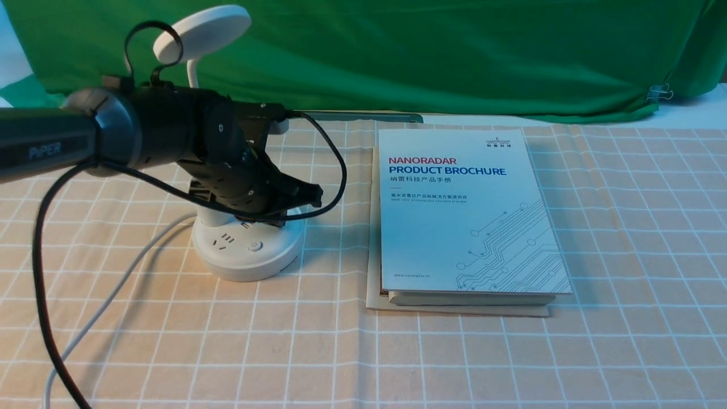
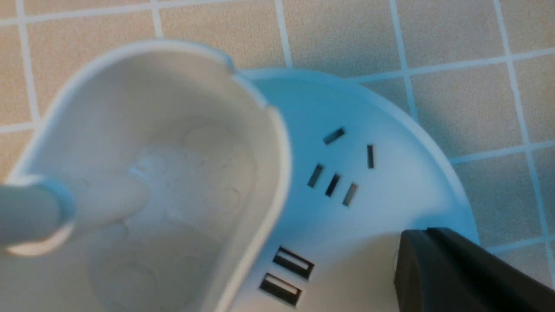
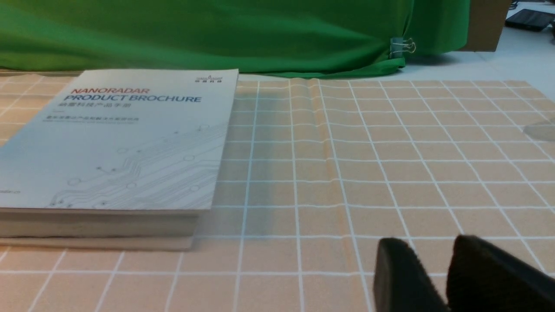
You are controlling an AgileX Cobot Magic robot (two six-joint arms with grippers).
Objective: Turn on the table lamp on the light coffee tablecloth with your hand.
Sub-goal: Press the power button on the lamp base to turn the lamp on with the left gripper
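The white table lamp stands on the light coffee tablecloth [image 1: 511,352] at the left, with its disc head [image 1: 203,33] up at the back and its round base [image 1: 250,255] carrying sockets and a round button [image 1: 254,246]. My left gripper [image 1: 312,197], the black hand, is shut and empty, angled down over the right rear of the base. In the left wrist view its tip [image 2: 416,242] lies over the base [image 2: 381,195] near the rim, beside the cup holder [image 2: 173,173]; I cannot tell whether it touches. My right gripper [image 3: 433,255] is slightly open, well above bare cloth.
A stack of brochures [image 1: 466,210] lies right of the lamp and also shows in the right wrist view [image 3: 121,143]. The lamp's white cord [image 1: 113,295] and my arm's black cable [image 1: 42,295] trail to the front left. A green backdrop cloth [image 1: 426,51] hangs behind.
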